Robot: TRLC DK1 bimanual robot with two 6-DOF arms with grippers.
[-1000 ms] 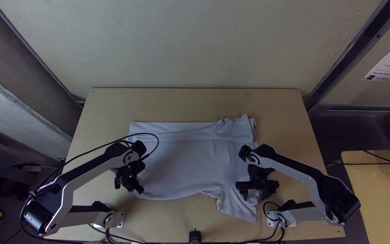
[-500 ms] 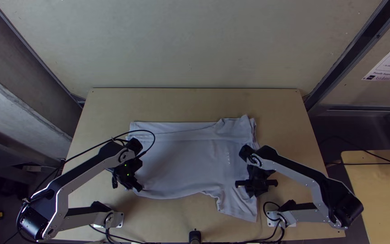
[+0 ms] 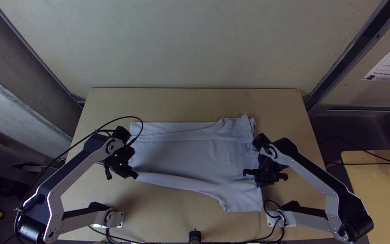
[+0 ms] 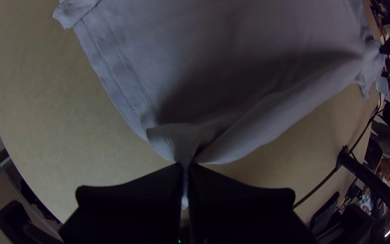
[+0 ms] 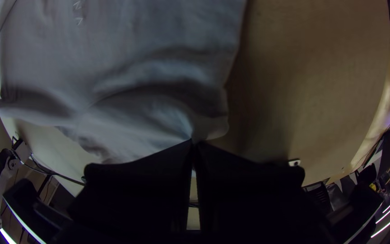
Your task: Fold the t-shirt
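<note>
t-shirt (image 3: 186, 156) likely folds far next
jaws clenched on cloth: left gripper (image 4: 184, 165) near-left corner, right gripper (image 5: 193, 141) right edge; most cloth lies far of both, long axis left-right.

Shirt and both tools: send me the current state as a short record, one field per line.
Item: shirt
Surface: table
Lie: spread wide, its near edge drawn up into a band between the tools
Far edge: on the table, with creases toward its right end
Left tool: shut on the near left corner, beside a stitched hem
Right tool: shut on a pinch of cloth near the right side
Fold: not complete
Likely next: carry the near edge toward the far edge
</note>
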